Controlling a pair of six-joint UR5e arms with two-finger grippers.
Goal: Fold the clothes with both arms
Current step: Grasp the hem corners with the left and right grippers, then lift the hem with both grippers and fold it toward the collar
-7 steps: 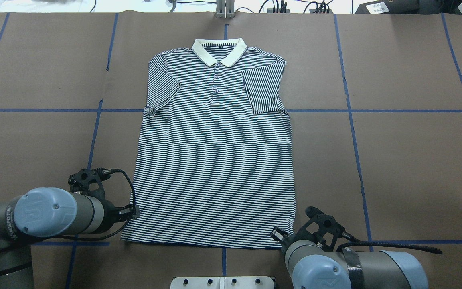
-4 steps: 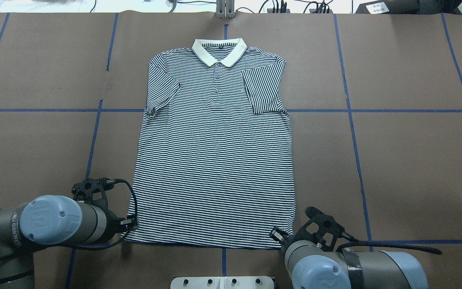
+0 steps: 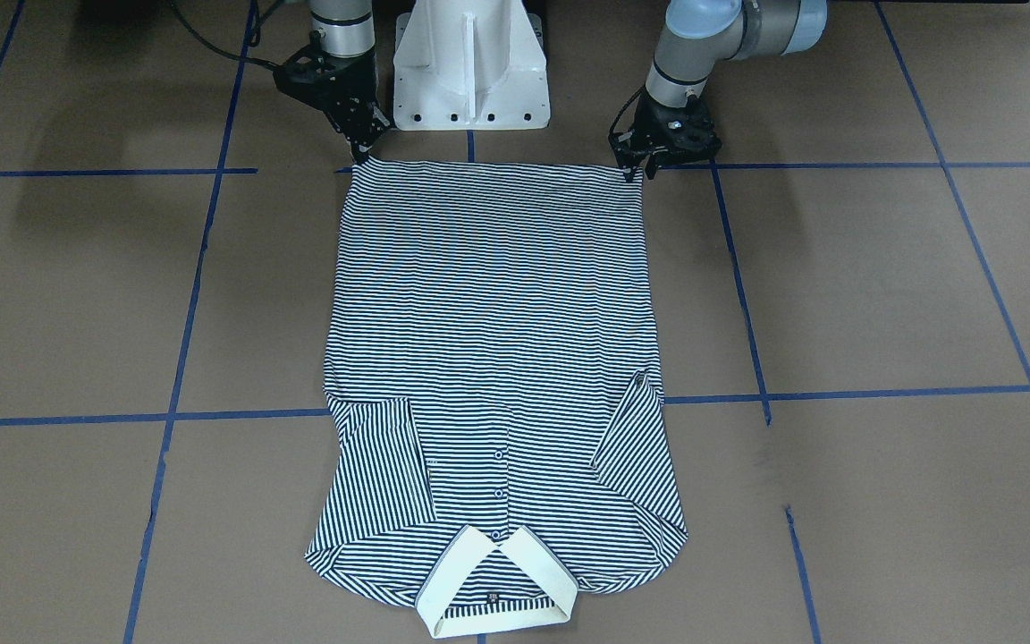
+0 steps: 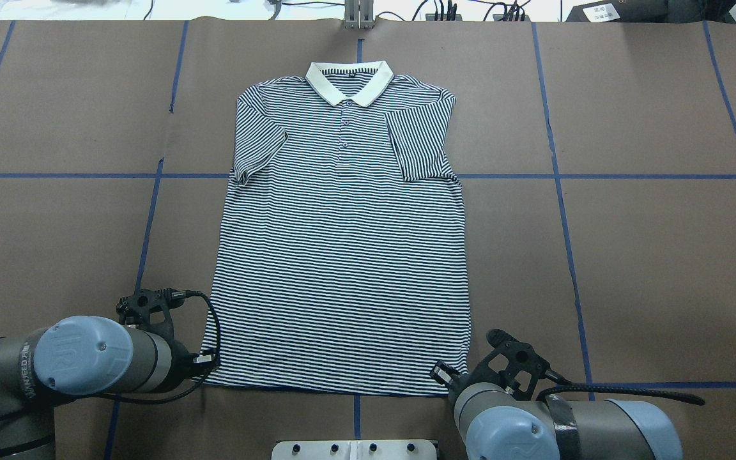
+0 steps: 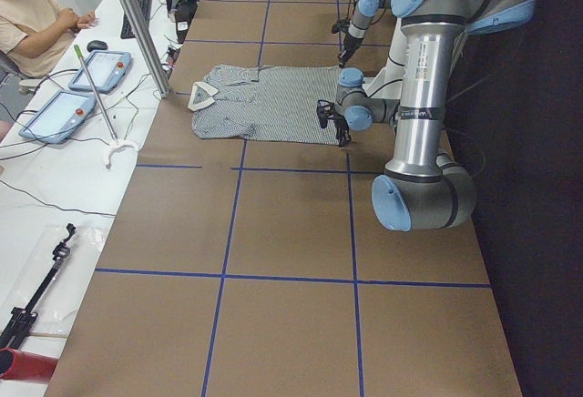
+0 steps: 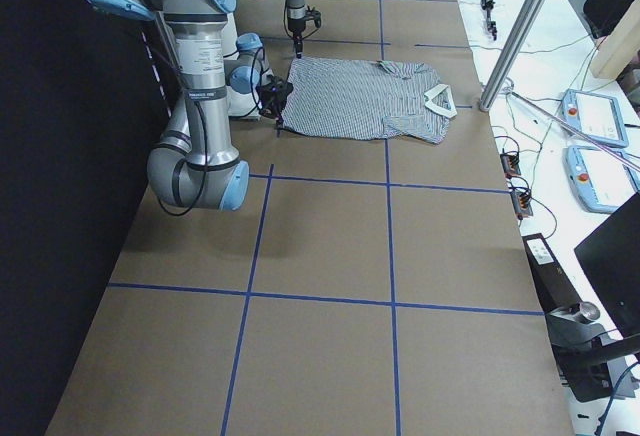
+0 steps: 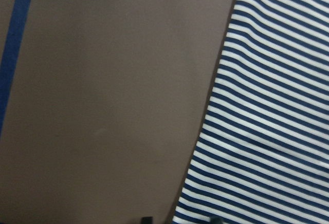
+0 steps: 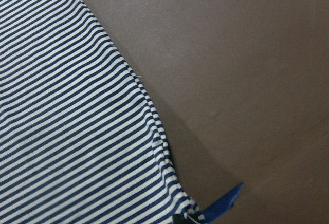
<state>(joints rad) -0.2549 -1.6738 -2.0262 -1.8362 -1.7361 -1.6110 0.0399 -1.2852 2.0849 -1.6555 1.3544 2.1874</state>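
Brown table [image 4: 662, 268], striped shirt [image 4: 342, 255]; operator [image 5: 32, 19] only side-on

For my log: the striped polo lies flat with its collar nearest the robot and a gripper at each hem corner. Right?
No: the overhead exterior view shows the collar farthest from the robot, the hem nearest. The striped polo lies flat, left gripper and right gripper at the hem corners.

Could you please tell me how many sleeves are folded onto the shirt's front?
2: the left-side sleeve and the right-side sleeve both lie folded over the shirt below the collar.
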